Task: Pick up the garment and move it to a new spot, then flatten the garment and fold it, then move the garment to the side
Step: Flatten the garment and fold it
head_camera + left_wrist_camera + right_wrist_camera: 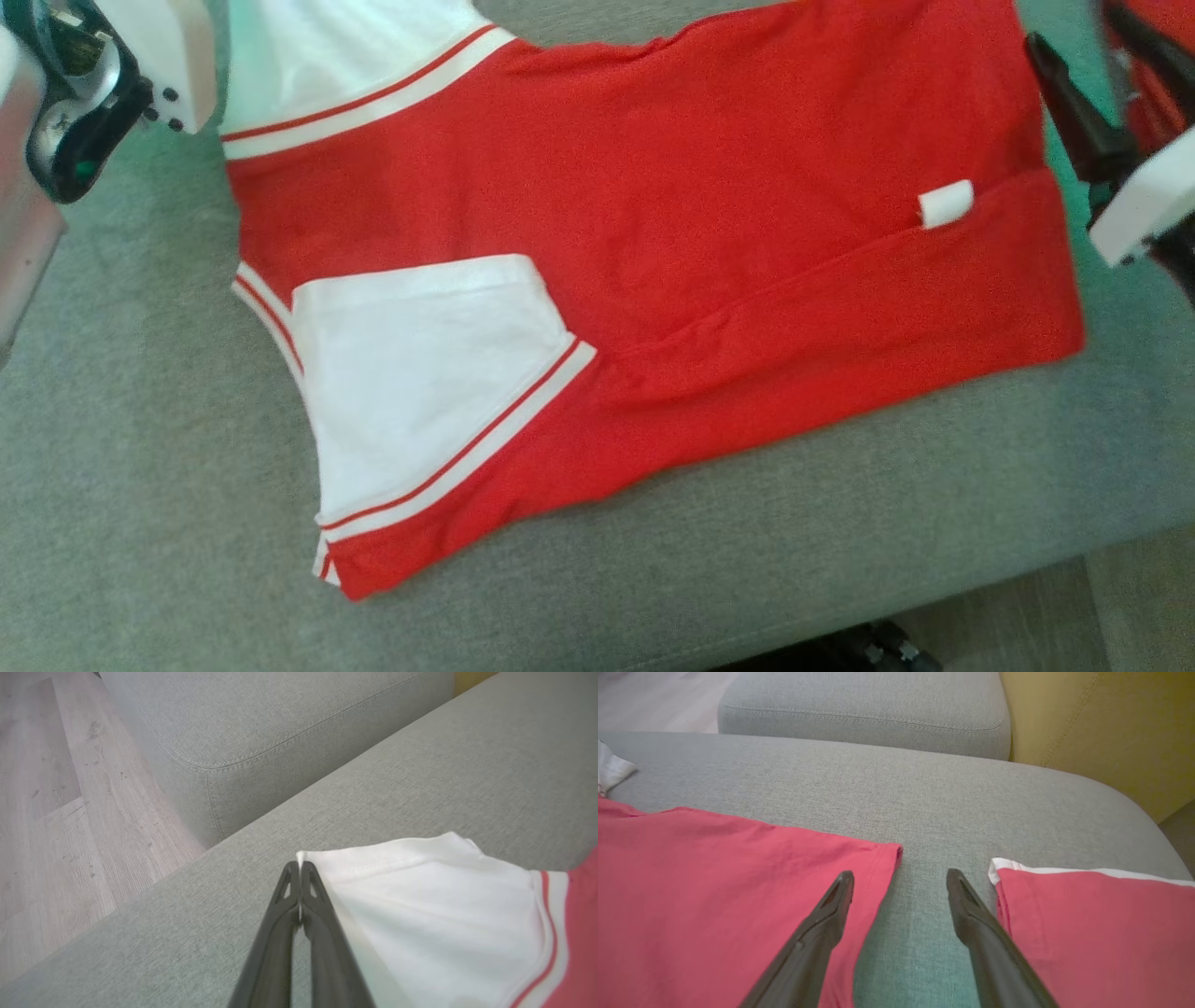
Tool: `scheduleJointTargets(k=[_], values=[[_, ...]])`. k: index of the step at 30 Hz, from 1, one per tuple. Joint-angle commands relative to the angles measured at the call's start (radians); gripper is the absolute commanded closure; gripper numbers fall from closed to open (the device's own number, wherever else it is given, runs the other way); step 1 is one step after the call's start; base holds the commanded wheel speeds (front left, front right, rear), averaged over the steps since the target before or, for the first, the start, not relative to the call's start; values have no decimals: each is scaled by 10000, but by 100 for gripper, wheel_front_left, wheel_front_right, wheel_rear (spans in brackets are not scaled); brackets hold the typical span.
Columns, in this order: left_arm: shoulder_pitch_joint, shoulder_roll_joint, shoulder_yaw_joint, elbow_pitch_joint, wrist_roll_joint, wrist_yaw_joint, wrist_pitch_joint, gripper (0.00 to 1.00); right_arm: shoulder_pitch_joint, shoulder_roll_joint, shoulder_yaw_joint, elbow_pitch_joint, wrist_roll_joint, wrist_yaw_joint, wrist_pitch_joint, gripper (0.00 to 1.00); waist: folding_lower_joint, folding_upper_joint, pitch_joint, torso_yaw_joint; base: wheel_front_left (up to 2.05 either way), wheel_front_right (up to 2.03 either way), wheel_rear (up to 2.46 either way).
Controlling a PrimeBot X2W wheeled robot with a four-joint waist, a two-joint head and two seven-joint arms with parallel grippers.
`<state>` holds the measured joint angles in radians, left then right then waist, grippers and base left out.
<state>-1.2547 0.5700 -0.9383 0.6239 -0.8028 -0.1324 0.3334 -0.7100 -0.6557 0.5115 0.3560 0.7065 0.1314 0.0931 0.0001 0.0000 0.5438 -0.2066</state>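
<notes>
Shirt (653, 233) lies part folded on the sofa (140, 420). My left hand (299, 864) is pinched on the white sleeve (420, 896) corner — I'd lift it and fold the far side over. Right hand (900, 877) hangs spread over the red hem (873, 858); I'd grip that first.

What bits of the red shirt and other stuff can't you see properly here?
Head view: the far sleeve of the shirt, cut off by the top edge.
Head view: the white tag, writing too small to read.
Right wrist view: the second red cloth, cut off by the edges.
</notes>
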Motion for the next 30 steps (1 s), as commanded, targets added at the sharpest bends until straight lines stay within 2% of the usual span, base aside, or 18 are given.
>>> scheduleJointTargets(k=[1, 5, 13, 21, 24, 26, 27, 30], values=[[-652, 327, 224, -85, -84, 18, -199, 100, -344, -291, 270, 269, -44, -7, 86, 0, -1, 0, 152, 207, 0, 0, 0], [-821, 282, 21, -6, -136, 18, -411, 100, -1069, -222, 748, 1007, -182, -7, 178, 0, -1, 0, 242, 374, 0, 0, 0], [-1186, 206, -561, 134, -502, 18, -718, 100, -2582, 9, 2331, 2864, -231, -7, 349, 0, -1, 0, 336, 667, 0, 0, 0], [-1467, 196, -1060, 180, -776, 18, -872, 100, -3167, -130, 3528, 3634, 323, -7, 372, 0, -1, 0, 349, 808, 0, 0, 0], [-1560, 183, -1234, 192, -882, 18, -969, 100, -3352, -212, 3951, 3767, 513, -7, 383, 13, -1, 0, 373, 862, 0, 0, 0], [-1608, 182, -1360, 201, -955, 18, -1036, 100, -3458, -279, 4250, 3813, 648, -7, 447, 13, -1, 0, 387, 899, 0, 0, 0], [-1633, 179, -1421, 209, -994, 17, -1068, 100, -3515, -320, 4390, 3827, 727, -7, 469, 43, -1, 0, 395, 918, 0, 0, 0], [-1687, 159, -1600, 248, -1120, 17, -1163, 100, -3694, -432, 4776, 3854, 923, -7, 507, 70, -1, 0, 402, 969, 0, 0, 0]])
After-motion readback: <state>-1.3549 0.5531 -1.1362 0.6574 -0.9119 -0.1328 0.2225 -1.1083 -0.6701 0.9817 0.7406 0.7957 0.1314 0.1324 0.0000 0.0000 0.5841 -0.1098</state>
